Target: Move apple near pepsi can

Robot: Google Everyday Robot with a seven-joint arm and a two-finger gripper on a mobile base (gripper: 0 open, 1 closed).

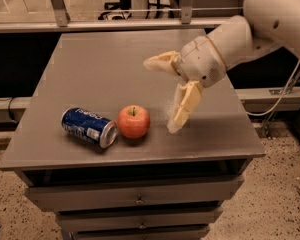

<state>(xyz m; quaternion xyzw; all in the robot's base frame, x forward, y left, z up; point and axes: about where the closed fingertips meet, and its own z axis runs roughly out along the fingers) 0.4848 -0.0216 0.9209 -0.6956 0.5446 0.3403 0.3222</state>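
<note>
Grey metal table top (105, 69), seen from the front and a little above, with drawers (135, 199) under its front edge. The pepsi can (87, 128) lies on its side close to the front edge, toward the front-left corner, its silver end turned to the right. The apple (134, 121) stands upright just right of that end, near the middle of the front edge. It is touching the can or a hair off it; I cannot tell which.

My gripper (160, 96) hovers above the right half of the table, to the right of the apple and apart from it. Its pale fingers (184, 104) are spread wide and hold nothing, one reaching left toward the table's middle and the other hanging down toward the surface.

I judge the moving itself done, since the apple already sits beside the can, and the step in hand is the letting-go and clearing away. The next move calls for a lift up and back toward the right edge, keeping the lower finger clear of the apple — a nudge could roll it, or the can, toward the front edge.
</note>
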